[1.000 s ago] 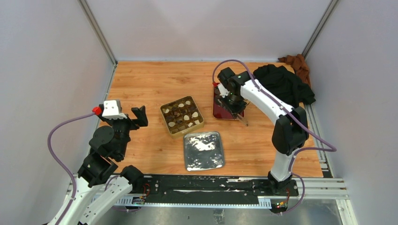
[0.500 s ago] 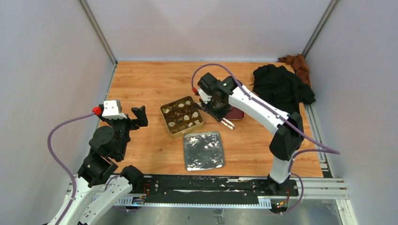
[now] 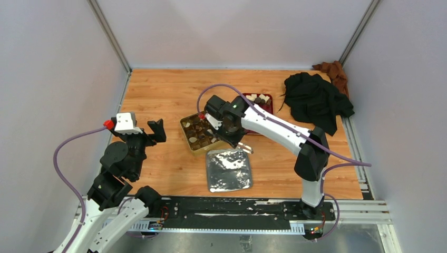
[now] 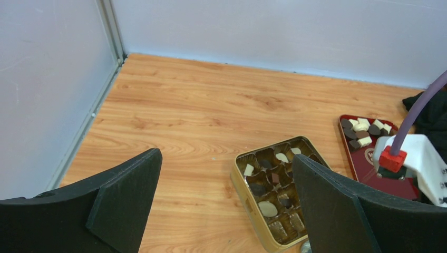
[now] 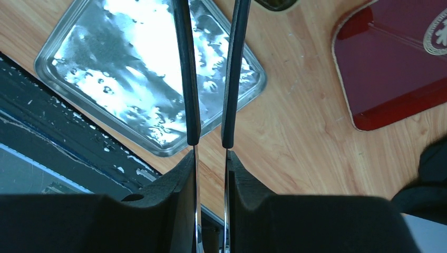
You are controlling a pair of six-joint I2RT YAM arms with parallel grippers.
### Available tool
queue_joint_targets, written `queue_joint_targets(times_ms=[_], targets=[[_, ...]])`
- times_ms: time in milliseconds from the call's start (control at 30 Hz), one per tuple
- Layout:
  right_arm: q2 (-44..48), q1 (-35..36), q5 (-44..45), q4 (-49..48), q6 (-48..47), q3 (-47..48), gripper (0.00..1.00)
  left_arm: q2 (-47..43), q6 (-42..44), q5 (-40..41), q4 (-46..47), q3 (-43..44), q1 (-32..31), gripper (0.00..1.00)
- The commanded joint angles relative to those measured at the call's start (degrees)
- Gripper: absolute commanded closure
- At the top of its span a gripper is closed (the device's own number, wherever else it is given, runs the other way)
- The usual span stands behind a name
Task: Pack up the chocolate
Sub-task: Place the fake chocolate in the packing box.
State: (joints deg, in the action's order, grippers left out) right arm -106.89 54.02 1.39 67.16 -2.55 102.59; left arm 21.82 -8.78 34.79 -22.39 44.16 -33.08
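Left wrist, chocolate [image 4: 268, 208] in tin [image 4: 244, 199] beyond wide-spread left fingers [image 4: 126, 195], right fingers [image 5: 174, 205] clamp tweezers [image 5: 182, 68].

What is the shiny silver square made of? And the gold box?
The silver square looks like thin metal, maybe tin: it is mirror-bright with crinkly reflections. The gold box looks like metal too, judging by its glossy gold rim.

Left arm [image 3: 124, 158] and right arm [image 3: 275, 124]: white links, black joints, looping lilac cables [image 3: 59, 158], red cable plugs [image 3: 108, 124], black foam fingers [image 4: 124, 203].
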Motion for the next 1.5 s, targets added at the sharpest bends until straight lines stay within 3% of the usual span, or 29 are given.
queue_joint_targets(times_ms=[0, 567, 833, 1067, 1467], targets=[[-1.4, 2.5, -2.5, 2.0, 0.7, 2.4, 0.85, -0.7, -0.2, 0.5, 1.3, -0.7, 0.3, 0.00], [-7.2, 4.1, -1.4, 1.1, 1.1, 3.7, 0.83, -0.9, -0.1, 0.6, 1.2, -0.7, 0.3, 0.00], [-8.2, 4.1, 0.3, 1.0, 1.1, 4.2, 0.78, -1.0, -0.1, 0.6, 1.2, -0.7, 0.3, 0.00], [-7.1, 4.1, 0.5, 1.3, 1.2, 3.8, 0.72, -1.1, -0.1, 0.6, 1.3, -0.7, 0.3, 0.00], [-1.1, 1.1, 4.3, 2.1, 0.9, 3.1, 0.71, -1.2, -0.1, 0.6, 1.3, -0.7, 0.3, 0.00]])
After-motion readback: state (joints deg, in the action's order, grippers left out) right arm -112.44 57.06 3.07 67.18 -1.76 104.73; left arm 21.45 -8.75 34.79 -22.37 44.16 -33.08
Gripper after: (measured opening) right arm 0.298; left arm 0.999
